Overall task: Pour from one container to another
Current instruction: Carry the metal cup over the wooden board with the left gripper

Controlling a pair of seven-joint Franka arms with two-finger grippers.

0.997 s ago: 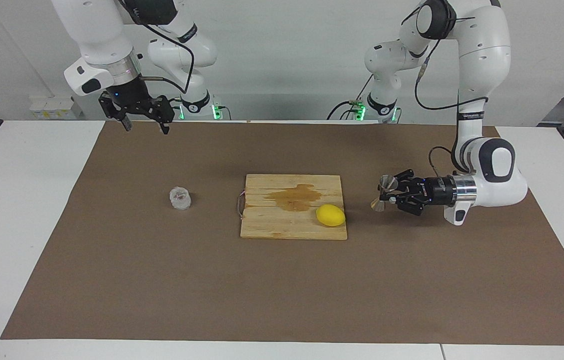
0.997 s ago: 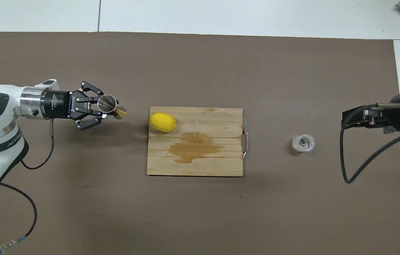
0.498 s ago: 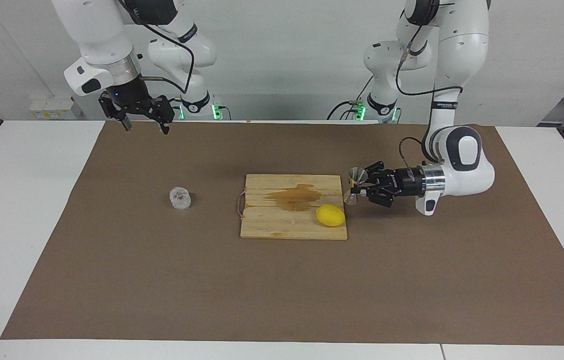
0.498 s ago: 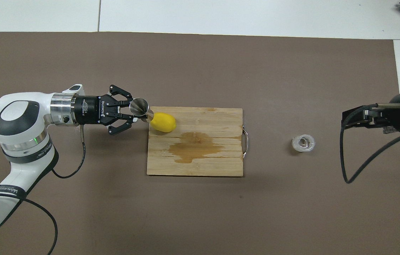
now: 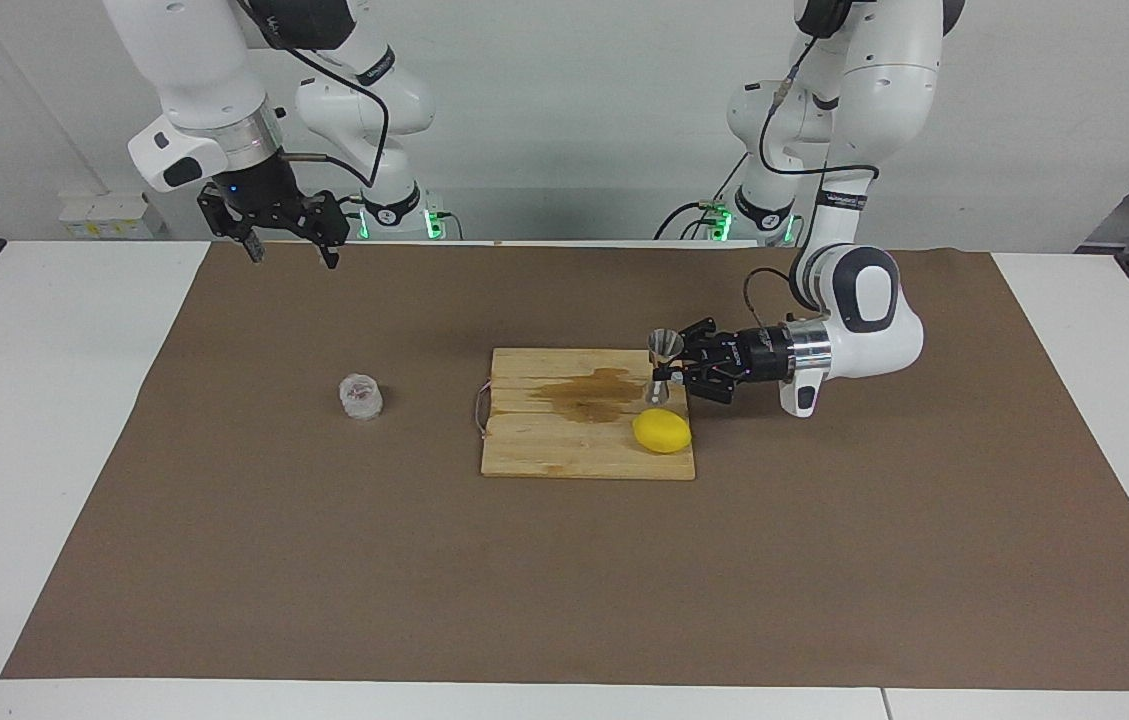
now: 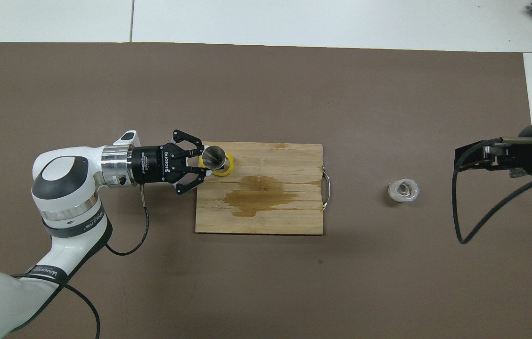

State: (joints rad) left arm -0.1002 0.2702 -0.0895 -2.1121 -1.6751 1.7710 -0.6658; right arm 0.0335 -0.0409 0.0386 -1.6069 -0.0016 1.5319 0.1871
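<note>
The silvery hourglass jigger point(image 5: 663, 360) point(image 6: 213, 157) stands upright in the air with my left gripper point(image 5: 676, 368) point(image 6: 203, 162) shut on its narrow waist. It hangs low over the end of the wooden board point(image 5: 544, 445) point(image 6: 266, 221) that lies toward the left arm. From above it covers part of the lemon point(image 5: 662, 431) point(image 6: 229, 165). The small clear glass cup point(image 5: 361, 397) point(image 6: 403, 190) stands alone on the brown mat toward the right arm's end. My right gripper point(image 5: 292, 257) hangs open and empty, high over the mat near the right arm's end.
A brownish wet stain point(image 5: 589, 392) point(image 6: 258, 197) spreads over the middle of the board. A thin handle point(image 5: 479, 412) point(image 6: 326, 189) sticks out of the board's end toward the glass cup. The brown mat point(image 5: 564, 580) covers most of the white table.
My left arm has carried the jigger sideways from over the bare mat to over the board's end by the lemon. The right arm waits unmoved.
</note>
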